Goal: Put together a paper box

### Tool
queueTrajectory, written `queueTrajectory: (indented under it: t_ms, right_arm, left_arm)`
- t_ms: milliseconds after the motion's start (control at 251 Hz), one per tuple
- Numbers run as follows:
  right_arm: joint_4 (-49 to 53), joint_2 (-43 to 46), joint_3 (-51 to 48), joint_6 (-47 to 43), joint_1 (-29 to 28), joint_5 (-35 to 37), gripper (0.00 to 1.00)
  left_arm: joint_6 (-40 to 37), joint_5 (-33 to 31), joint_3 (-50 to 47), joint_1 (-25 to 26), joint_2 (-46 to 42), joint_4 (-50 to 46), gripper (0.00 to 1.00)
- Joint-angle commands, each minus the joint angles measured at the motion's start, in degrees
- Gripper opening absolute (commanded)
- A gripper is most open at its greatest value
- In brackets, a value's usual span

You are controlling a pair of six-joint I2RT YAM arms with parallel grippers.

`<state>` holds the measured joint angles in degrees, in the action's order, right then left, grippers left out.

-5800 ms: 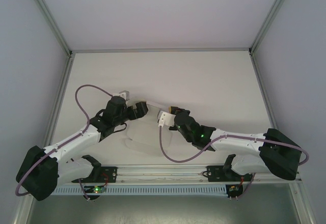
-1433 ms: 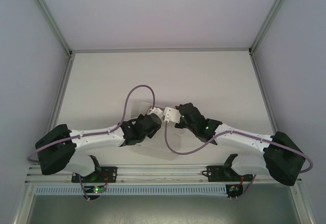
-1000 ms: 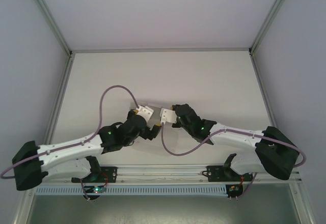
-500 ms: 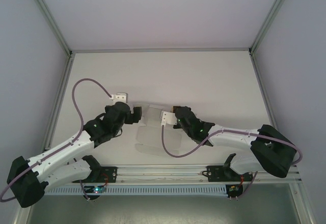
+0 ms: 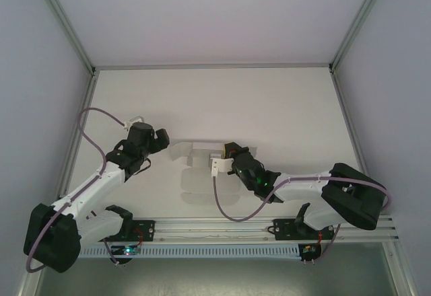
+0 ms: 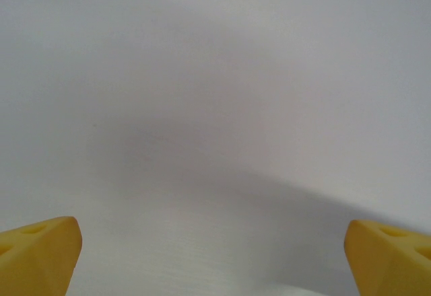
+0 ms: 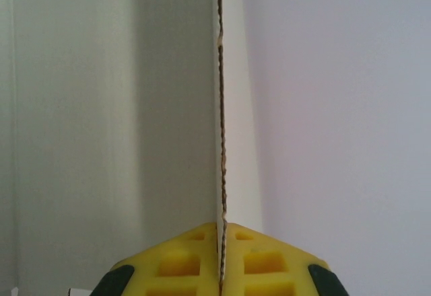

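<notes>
White tabletop [image 5: 269, 107], walled by pale panels, is seen from above, with the paper box [image 5: 194, 151] lying partly unfolded at centre frame, between the two arms. Its right-hand end is met by the right gripper [image 5: 225, 152], while the left gripper [image 5: 160, 138] is seen apart from it, left of centre. In the left wrist view, yellow fingertips [image 6: 37, 252] are shown spread wide at the bottom corners, over bare table. In the right wrist view, yellow pads [image 7: 188, 259] are seen clamped on the paper box's thin edge, which runs straight up mid-frame.
</notes>
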<state>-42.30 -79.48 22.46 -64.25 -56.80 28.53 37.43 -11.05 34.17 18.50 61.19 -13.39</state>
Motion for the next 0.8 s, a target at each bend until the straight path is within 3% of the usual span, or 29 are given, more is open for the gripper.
queueTrajectory:
  t_ms: [0, 319, 798]
  right_arm:
    - [-6.8, -0.8, -0.5, -3.5, -0.9, 1.9, 0.0]
    - [-8.2, -8.3, 1.1, -4.8, -1.1, 4.9, 0.0]
    - [-12.7, -14.1, 0.2, -3.3, -2.2, 8.0, 0.0]
  left_arm:
    - [0.3, 2.8, -0.6, -1.1, 1.0, 5.4, 1.0]
    - [-3.0, 9.4, -2.1, -1.1, 5.1, 11.6, 1.0]
    - [-2.9, 7.5, -1.1, -1.1, 10.3, 11.6, 1.0]
